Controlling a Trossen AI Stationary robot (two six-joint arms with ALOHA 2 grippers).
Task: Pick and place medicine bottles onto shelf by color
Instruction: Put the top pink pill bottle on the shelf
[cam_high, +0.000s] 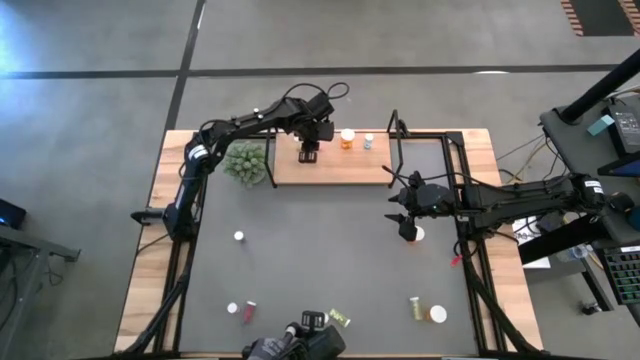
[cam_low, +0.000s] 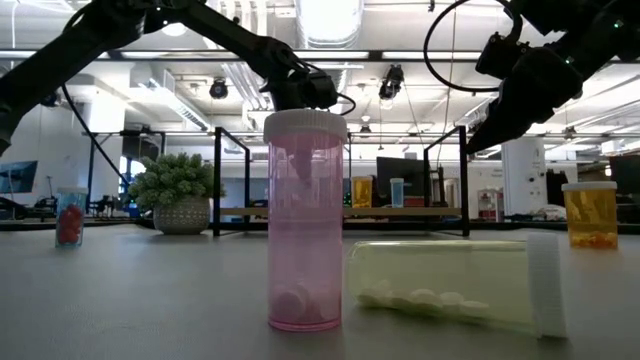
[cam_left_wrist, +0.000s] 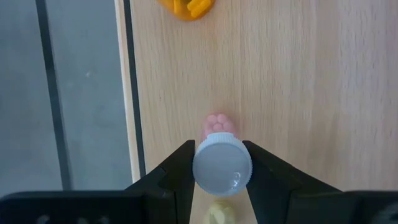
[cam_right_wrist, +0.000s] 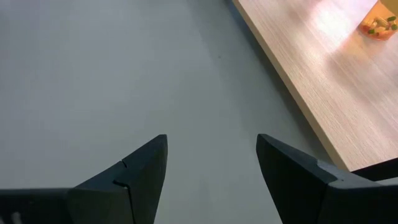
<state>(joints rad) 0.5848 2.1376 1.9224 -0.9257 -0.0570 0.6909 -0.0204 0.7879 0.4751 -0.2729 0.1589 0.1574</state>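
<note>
A light wooden shelf (cam_high: 340, 168) with black frame uprights lies at the far side of a dark grey mat (cam_high: 320, 250), and everything here is placed relative to it. The left gripper (cam_high: 308, 153) hangs over the shelf's left part, its two dark fingers (cam_left_wrist: 177, 171) clamped on the white cap of a pink-bodied medicine bottle (cam_left_wrist: 221, 163) held upright above the board. In the left wrist view the pink pills show just under the cap, against the wood. Farther along the shelf, to the right of that gripper, stand an orange bottle (cam_high: 347, 139) and a small pale bottle (cam_high: 368, 142). A spiky green plant (cam_high: 246, 161) sits just off the shelf's left end.

The right gripper (cam_high: 405, 222) hovers over the mat, just off the shelf's right front corner, its fingers spread apart with nothing between them; a white cap (cam_high: 417, 234) shows right beside it. Well away from the shelf, near the mat's front edge, stand a pink bottle (cam_low: 305, 222) and beside it a yellow-green bottle (cam_low: 455, 284) lying on its side. More bottles are scattered on the mat in front of the shelf.
</note>
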